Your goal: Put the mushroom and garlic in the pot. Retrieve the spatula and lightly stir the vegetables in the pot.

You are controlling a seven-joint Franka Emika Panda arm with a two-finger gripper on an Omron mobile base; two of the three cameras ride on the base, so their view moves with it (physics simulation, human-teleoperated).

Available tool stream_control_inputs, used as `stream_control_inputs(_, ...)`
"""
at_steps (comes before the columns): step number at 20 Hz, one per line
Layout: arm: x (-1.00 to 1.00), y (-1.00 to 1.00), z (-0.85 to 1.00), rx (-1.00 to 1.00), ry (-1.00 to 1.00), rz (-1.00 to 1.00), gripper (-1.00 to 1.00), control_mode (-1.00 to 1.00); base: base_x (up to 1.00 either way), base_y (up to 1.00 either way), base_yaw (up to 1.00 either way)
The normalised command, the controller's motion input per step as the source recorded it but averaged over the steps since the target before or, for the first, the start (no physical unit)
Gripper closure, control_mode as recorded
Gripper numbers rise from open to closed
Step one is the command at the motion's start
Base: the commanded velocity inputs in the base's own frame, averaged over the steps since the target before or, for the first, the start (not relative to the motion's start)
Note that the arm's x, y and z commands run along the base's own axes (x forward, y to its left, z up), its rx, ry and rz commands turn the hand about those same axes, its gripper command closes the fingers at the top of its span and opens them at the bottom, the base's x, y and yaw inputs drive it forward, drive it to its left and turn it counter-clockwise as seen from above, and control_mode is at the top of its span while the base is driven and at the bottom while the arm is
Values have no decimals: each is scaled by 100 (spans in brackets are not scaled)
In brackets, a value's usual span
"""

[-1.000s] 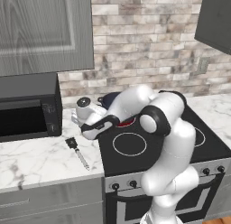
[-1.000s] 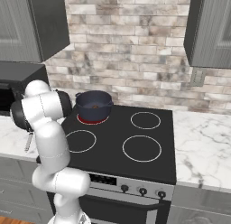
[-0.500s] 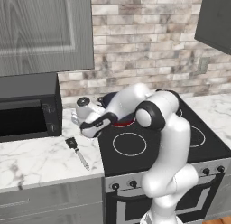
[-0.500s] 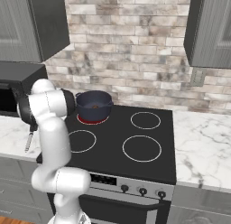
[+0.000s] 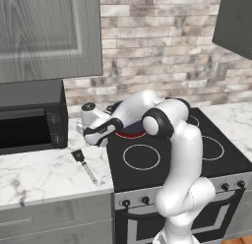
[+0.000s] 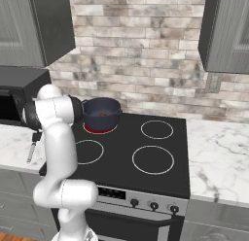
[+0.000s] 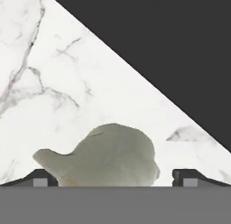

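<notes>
The garlic (image 7: 108, 155), a pale lumpy bulb with a point to one side, lies on the white marble counter right between my two fingertips (image 7: 43, 178). My gripper (image 7: 115, 179) is open and straddles the bulb without closing on it. From the left base view my gripper (image 5: 97, 138) hangs low over the counter just left of the stove. The dark blue pot (image 6: 101, 113) stands on the glowing back left burner with a small brown spot inside, probably the mushroom. The spatula (image 5: 83, 164) lies flat on the counter in front of my hand, black head away from the front edge.
A black microwave (image 5: 29, 120) stands on the counter to the left of my hand. The black stove top (image 5: 172, 159) stretches to the right, with marble counter (image 6: 219, 157) beyond it. Grey cabinets hang overhead.
My elbow has swung a little to the left while the hand stayed low over the same spot on the counter. The jaws have stayed open.
</notes>
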Motion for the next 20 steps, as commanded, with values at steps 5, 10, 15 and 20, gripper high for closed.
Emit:
stream_control_inputs(5,11,3,-21,0,1,0,-100,-100,0,0,0)
stream_control_inputs(10,2,0,-34,0,1,0,-100,-100,0,0,0)
stream_control_inputs(15,0,1,-26,0,0,0,100,-100,0,0,0)
stream_control_inputs(20,-2,-6,-2,0,0,0,100,-100,0,0,0)
